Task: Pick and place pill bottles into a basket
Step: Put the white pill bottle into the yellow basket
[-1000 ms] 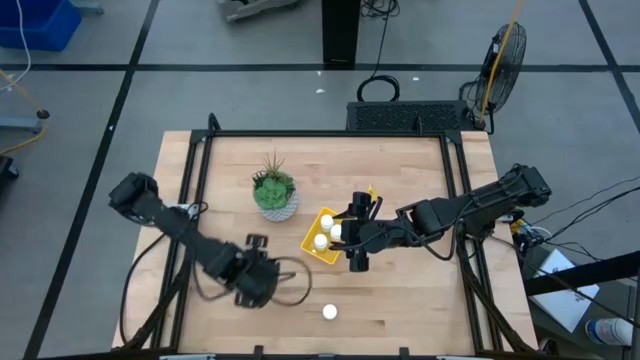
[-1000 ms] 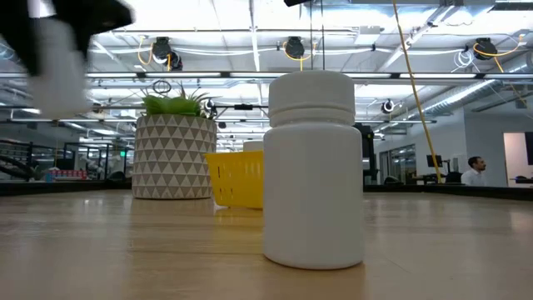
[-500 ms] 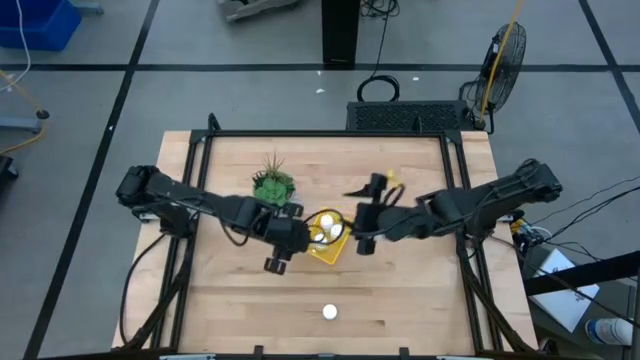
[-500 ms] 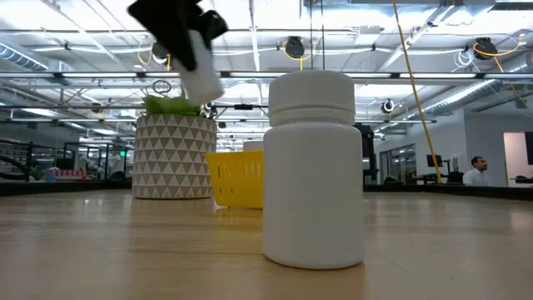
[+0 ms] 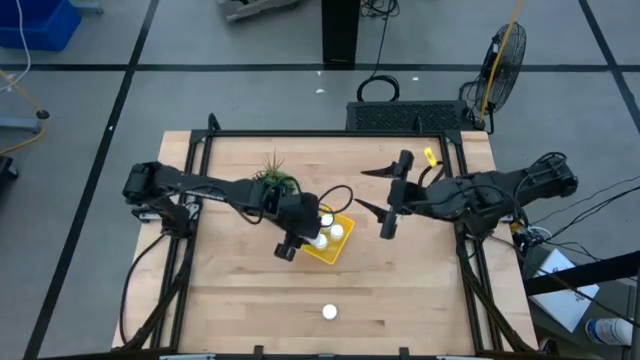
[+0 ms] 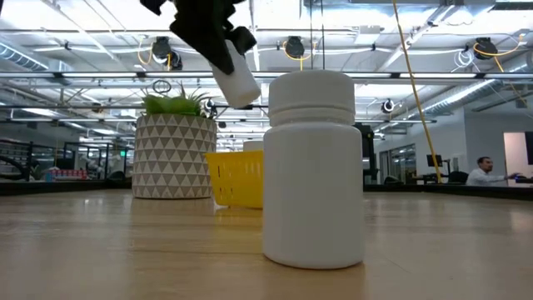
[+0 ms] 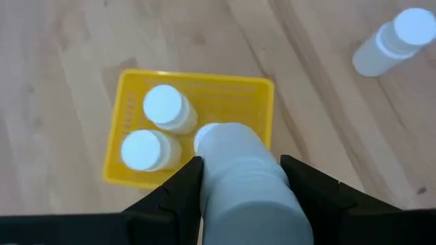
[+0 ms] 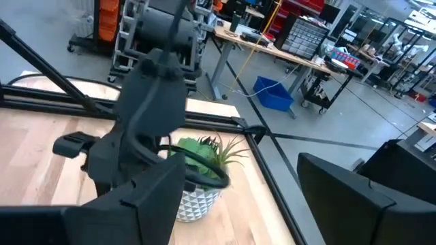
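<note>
My left gripper is shut on a white pill bottle and hovers over the near-left part of the yellow basket. Three white bottles stand in the basket; the held bottle hides part of its floor. In the low view the held bottle hangs tilted above the basket. One more bottle stands on the table near the front edge; it is large in the low view. My right gripper is open and empty, right of the basket. My left gripper pinches the bottle's body between its two fingers, one on each side. The fingers come slanting down from above, and the bottle lies along them. It is lifted clear over the basket, tilted, with its base pointing down.
A white patterned pot with a green plant stands just left of and behind the basket, close to my left arm. A black frame runs along the table's edges. Bare wood lies at the front and the far right.
My left gripper has carried the bottle up from the table's near-left part toward the right and far side, to above the basket. My right gripper has drawn back from the basket toward the table's right and far edges, and it stands open.
</note>
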`<state>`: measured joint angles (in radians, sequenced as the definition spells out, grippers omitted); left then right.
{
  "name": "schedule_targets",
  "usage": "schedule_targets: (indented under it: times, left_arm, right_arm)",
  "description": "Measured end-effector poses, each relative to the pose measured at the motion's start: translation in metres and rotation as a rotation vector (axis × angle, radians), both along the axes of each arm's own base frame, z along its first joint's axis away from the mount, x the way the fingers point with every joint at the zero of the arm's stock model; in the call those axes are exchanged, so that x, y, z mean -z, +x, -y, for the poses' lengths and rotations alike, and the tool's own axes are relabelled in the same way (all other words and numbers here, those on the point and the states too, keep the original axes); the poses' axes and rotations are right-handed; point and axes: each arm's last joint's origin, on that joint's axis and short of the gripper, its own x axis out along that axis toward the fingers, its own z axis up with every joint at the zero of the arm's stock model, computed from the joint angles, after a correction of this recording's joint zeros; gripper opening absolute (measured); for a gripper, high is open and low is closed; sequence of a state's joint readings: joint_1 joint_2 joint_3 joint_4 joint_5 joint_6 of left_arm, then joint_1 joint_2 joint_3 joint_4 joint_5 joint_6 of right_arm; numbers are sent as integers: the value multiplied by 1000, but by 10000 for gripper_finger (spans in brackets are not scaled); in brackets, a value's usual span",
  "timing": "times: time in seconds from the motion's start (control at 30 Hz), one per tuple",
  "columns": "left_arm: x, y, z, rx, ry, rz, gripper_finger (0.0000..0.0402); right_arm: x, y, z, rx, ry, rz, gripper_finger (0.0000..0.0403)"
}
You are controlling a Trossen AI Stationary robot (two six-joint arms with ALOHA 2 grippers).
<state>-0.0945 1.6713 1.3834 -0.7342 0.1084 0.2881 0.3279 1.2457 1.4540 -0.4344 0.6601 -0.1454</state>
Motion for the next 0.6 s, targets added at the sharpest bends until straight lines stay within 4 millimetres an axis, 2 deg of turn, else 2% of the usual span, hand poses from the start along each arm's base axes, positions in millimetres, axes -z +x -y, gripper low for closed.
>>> schedule_targets:
  times: [0.07, 0.2, 0.33, 0.47, 0.6]
  left_arm:
    - [6, 8, -2, 20, -21, 13, 177]
    - [28, 18, -3, 41, -21, -55, 177]
    - [40, 29, -1, 60, -39, -115, 177]
    - [40, 38, 0, 68, -33, -136, 177]
    - [36, 38, 0, 71, -26, -157, 177]
  right_arm:
    - [1, 0, 0, -1, -6, -8, 274]
    - [3, 3, 1, 3, -18, -19, 274]
    - [3, 4, 3, 8, -26, -27, 274]
    - [3, 4, 5, 16, -27, -29, 274]
    - [4, 5, 6, 16, -26, -27, 274]
